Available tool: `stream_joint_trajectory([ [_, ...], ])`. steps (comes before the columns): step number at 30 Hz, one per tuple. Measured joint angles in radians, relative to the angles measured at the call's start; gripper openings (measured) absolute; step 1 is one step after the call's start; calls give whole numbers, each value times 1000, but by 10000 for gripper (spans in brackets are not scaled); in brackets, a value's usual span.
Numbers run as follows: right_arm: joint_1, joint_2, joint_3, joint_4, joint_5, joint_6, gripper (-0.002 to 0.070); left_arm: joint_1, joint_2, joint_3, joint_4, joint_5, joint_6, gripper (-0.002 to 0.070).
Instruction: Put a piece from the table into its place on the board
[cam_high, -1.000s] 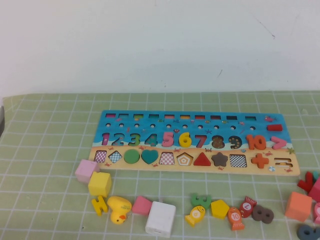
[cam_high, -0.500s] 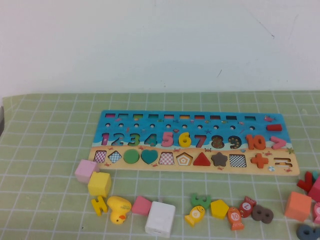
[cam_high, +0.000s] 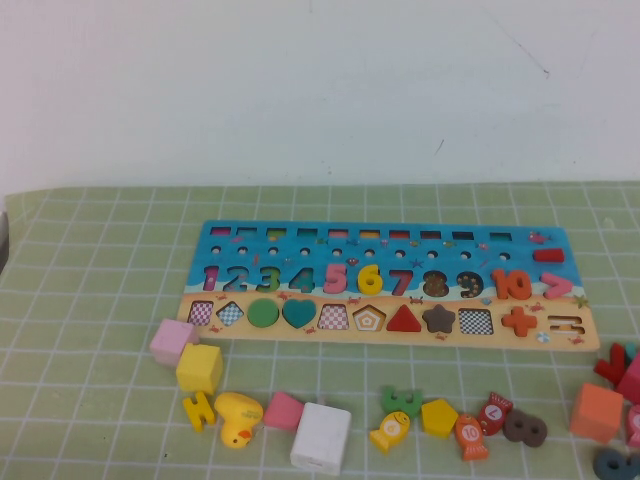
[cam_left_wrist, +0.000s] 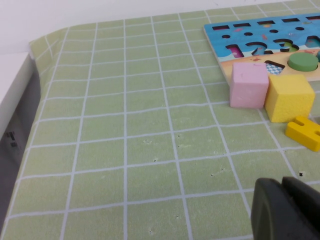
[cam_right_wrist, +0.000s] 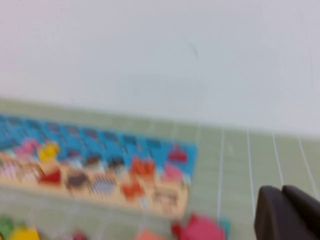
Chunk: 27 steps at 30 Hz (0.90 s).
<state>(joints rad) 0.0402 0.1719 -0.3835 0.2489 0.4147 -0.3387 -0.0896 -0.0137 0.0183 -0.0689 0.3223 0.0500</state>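
The board (cam_high: 500, 257) lies across the middle of the green mat, with a blue numeral band above a sandy shape band. The yellow numeral 6 (cam_high: 369, 278) sits in the numeral row between the pink 5 and the red 7. Neither gripper shows in the high view. In the left wrist view, my left gripper (cam_left_wrist: 282, 184) is shut and empty, low over the mat, short of the board's left end (cam_left_wrist: 220, 37). In the blurred right wrist view, my right gripper (cam_right_wrist: 281, 194) is shut and empty, off the board's right end (cam_right_wrist: 165, 150).
Loose pieces lie in front of the board: a pink cube (cam_high: 172, 341), a yellow cube (cam_high: 200, 367), a yellow duck (cam_high: 239, 418), a white block (cam_high: 321, 437), a yellow pentagon (cam_high: 439, 417) and an orange cube (cam_high: 597, 412). A white wall stands behind the mat.
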Motion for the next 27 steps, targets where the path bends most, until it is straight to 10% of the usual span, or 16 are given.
stream_joint_trajectory([
  [17,-121,-167,402,4,-52,27,-1,0,0,0,0,0,0,-2],
  [27,-122,-167,402,-187,-55,355,-1,0,0,0,0,0,0,-2],
])
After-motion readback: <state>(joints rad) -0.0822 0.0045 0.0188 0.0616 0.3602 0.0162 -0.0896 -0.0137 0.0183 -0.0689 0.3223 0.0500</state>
